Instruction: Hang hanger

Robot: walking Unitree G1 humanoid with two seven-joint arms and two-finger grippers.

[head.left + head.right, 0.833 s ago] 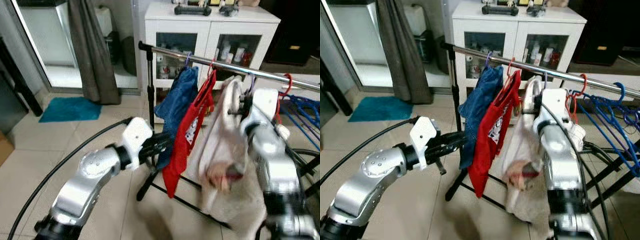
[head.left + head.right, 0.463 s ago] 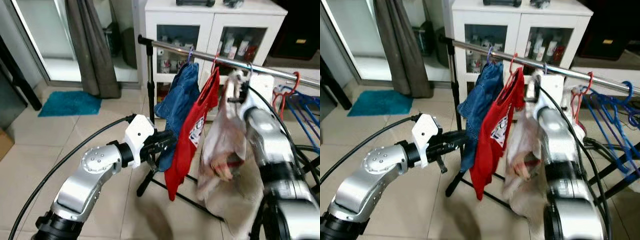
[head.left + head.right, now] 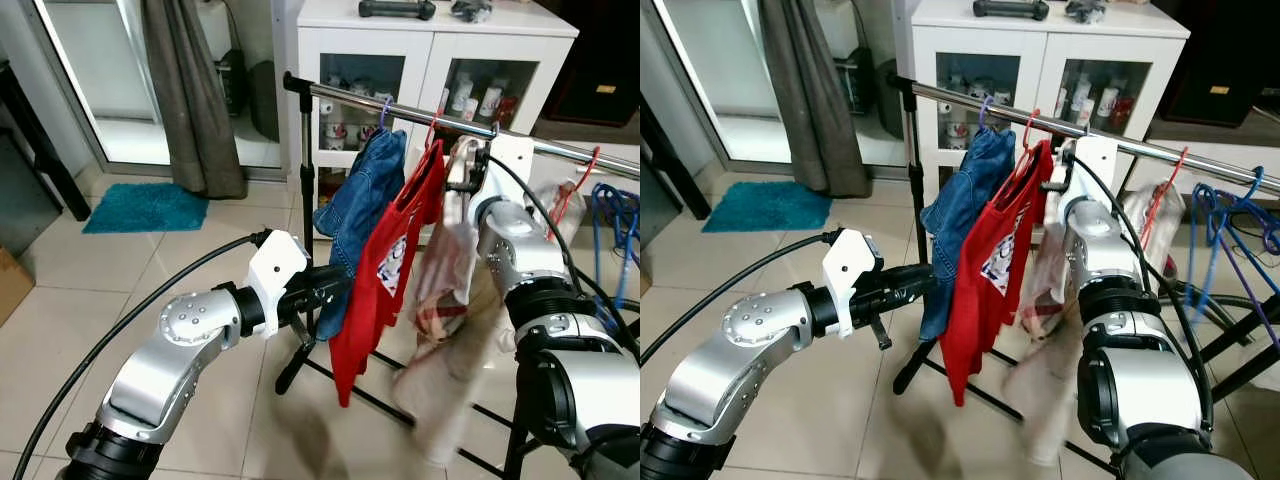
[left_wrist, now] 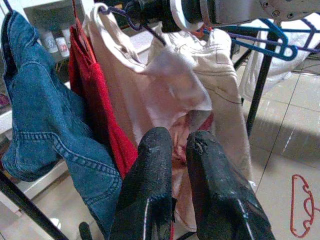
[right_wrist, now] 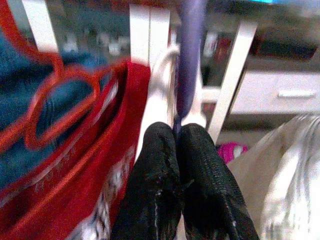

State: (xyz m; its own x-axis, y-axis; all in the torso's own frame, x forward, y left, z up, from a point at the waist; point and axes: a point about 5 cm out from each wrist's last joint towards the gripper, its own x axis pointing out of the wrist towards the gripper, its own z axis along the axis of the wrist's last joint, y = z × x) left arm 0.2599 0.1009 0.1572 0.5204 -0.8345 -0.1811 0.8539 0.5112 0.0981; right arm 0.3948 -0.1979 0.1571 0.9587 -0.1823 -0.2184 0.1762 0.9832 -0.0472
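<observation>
Reaching forward at mid height, the left gripper (image 3: 335,285) points toward the hanging clothes with its two black fingers (image 4: 150,200) drawn close together, a narrow gap between them, nothing held. Beyond it stands the clothes rail (image 3: 400,110), a metal bar running from far-left to near-right on a black upright post (image 3: 305,200). Hung along the rail, left to right: a blue denim garment (image 3: 360,220), a red shirt (image 3: 385,290), then a pale pinkish garment (image 3: 440,290), blurred at its lower edge. The right gripper (image 5: 175,165) is raised to the rail just beside the red shirt, fingers pressed together on the purple hanger (image 5: 190,60) that carries the pale garment. The hanger's hook end is up at the rail; from the wrist view its neck runs roughly upright, and its shoulders lie across the rail's line. Whether the hook bears fully on the bar cannot be told. Farther right on the rail hang a red hanger (image 3: 572,185) carrying a whitish garment, and a cluster of blue hangers (image 3: 612,215). Behind the rail, a white cabinet (image 3: 435,50) with glass doors holds small jars and cups (image 3: 345,100); dark objects rest on its top. A teal mat (image 3: 145,210) lies on the tiled floor (image 3: 60,330) by a grey curtain (image 3: 195,100).
</observation>
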